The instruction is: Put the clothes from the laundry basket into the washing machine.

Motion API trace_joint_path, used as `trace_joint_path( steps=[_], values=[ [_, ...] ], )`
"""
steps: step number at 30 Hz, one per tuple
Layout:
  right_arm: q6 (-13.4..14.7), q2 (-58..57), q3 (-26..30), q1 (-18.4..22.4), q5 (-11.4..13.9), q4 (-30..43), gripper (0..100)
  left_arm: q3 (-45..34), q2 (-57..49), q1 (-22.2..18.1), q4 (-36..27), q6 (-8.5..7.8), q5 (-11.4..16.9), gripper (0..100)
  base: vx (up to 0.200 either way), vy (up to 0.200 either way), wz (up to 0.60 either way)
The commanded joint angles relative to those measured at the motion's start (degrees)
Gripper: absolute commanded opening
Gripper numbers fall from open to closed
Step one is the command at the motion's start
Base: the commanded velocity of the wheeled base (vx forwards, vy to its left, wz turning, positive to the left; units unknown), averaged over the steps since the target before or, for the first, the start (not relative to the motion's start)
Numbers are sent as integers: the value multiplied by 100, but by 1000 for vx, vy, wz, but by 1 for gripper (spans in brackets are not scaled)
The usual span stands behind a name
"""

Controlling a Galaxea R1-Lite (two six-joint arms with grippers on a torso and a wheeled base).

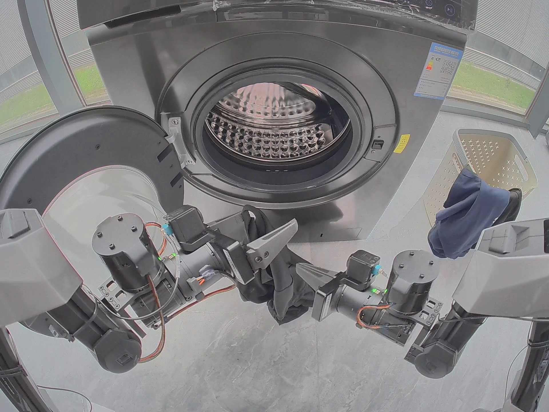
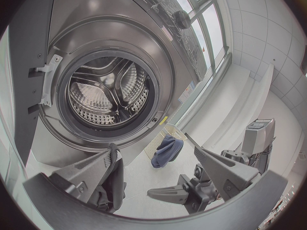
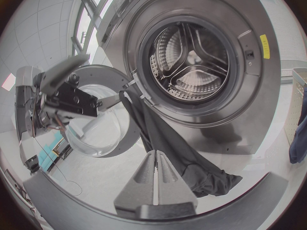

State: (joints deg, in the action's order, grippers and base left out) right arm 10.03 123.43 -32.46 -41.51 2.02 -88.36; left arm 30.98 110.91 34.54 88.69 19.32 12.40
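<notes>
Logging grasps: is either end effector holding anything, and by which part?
The dark garment hangs by one end, hooked over one finger of the open left end effector, unclamped.

Blue garment point(image 1: 466, 218) drapes over the laundry basket point(image 1: 497, 155), covering its near corner, and the basket's bottom is out of sight. A dark patch point(image 1: 514, 198) beside it, possibly more clothing, slips behind the right arm point(image 1: 509, 270). The washing machine point(image 1: 274, 47) runs off the head view's top edge.
</notes>
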Motion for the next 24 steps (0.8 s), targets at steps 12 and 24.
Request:
trace_joint_path(
  steps=[12,24],
  values=[
    [-63,551,-498,-235,35,3,100,-4,-61,1,0,1,-1,100,0,0,0],
    [-537,1526,-1570,-33,105,108,100,-21,-78,9,0,1,-1,100,0,0,0]
  ],
)
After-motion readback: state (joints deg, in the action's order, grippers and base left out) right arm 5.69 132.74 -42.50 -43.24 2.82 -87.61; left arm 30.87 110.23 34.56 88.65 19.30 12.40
